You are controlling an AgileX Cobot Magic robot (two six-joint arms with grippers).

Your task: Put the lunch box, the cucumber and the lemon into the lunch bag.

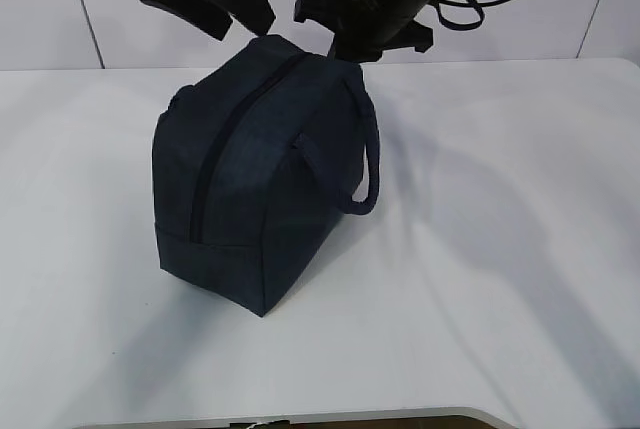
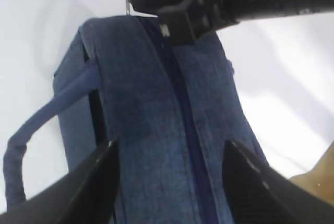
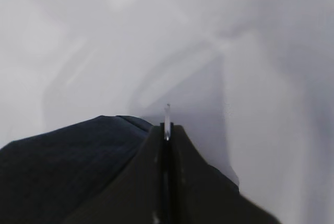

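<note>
The dark navy lunch bag (image 1: 250, 189) stands on the white table with its zipper (image 2: 183, 119) drawn shut along the top. My left gripper (image 2: 169, 151) is open, its fingers (image 2: 96, 182) spread above the bag's top and holding nothing. My right gripper (image 3: 167, 127) is shut on the zipper's thin silver pull (image 3: 167, 114) at the bag's far end, and it also shows in the left wrist view as the right gripper (image 2: 175, 25). One loop handle (image 1: 365, 164) hangs down the bag's right side. The lunch box, the cucumber and the lemon are out of view.
The white table (image 1: 500, 249) spreads around the bag on every side. Its front edge (image 1: 400, 417) runs along the bottom of the exterior view. Both arms hang over the bag's far end at the back.
</note>
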